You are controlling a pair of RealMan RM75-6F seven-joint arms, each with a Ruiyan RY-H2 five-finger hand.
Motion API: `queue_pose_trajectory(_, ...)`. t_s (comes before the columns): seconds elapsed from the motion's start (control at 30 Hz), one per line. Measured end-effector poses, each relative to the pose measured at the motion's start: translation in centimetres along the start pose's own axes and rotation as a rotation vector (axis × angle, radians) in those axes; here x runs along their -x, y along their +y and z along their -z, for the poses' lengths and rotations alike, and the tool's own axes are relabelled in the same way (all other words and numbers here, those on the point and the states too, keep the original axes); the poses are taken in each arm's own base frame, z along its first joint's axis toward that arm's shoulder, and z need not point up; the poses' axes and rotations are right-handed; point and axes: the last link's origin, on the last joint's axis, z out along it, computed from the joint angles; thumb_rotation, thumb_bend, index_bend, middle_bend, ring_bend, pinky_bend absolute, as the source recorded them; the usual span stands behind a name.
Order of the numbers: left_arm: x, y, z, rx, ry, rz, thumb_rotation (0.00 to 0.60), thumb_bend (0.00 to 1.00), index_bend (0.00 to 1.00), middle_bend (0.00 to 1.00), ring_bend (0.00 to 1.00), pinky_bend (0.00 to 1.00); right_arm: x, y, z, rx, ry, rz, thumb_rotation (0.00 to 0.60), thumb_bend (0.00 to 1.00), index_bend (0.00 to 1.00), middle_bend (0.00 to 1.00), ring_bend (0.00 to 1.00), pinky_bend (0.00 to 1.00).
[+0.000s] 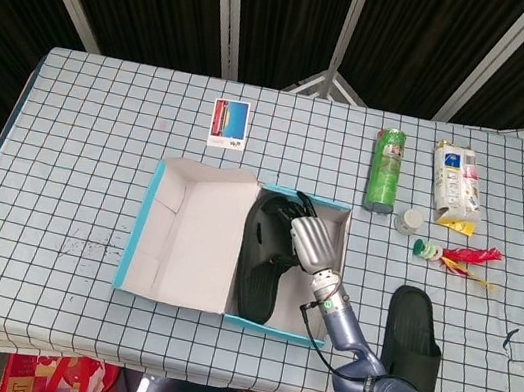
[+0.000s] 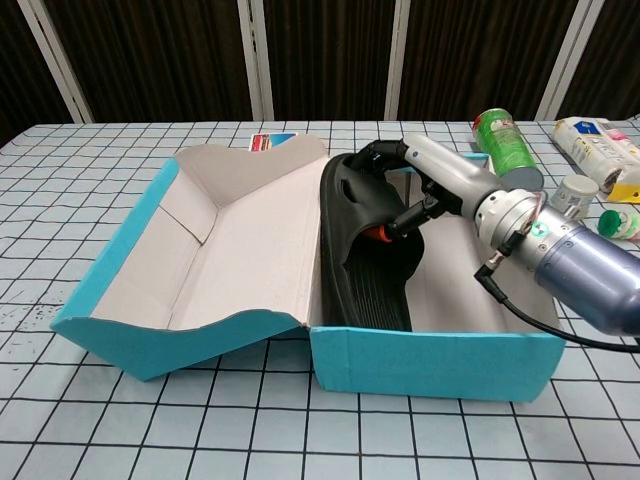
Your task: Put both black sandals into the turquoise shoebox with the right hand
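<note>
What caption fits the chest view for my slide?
Right hand holds a black sandal tilted inside the open turquoise shoebox.

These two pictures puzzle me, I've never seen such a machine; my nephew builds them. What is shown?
Both pictures come from the robot's own cameras: one on its head looking down, one on its chest looking across. The grey metal arm ends in a fingered right hand. It holds a black rubber sandal, tilted against the left wall inside the open turquoise cardboard shoebox. A second black sandal lies on the checked tablecloth, right of the box. Further back lie a green can, a white carton and a small card. The left hand is out of sight.
</note>
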Motion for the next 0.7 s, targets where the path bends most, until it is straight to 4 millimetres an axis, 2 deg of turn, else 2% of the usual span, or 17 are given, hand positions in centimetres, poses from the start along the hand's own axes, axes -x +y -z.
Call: queue_pose_trajectory(0.7, 0.0, 0.0, 0.0, -0.002, -0.002, -0.004, 0.600, 0.37, 0.10, 0.03, 0.00, 0.09, 1.3, 0.8, 0.3, 0.032, -0.099, 0.082, 0.600, 0.48, 0.59, 0.62, 0.24, 0.00)
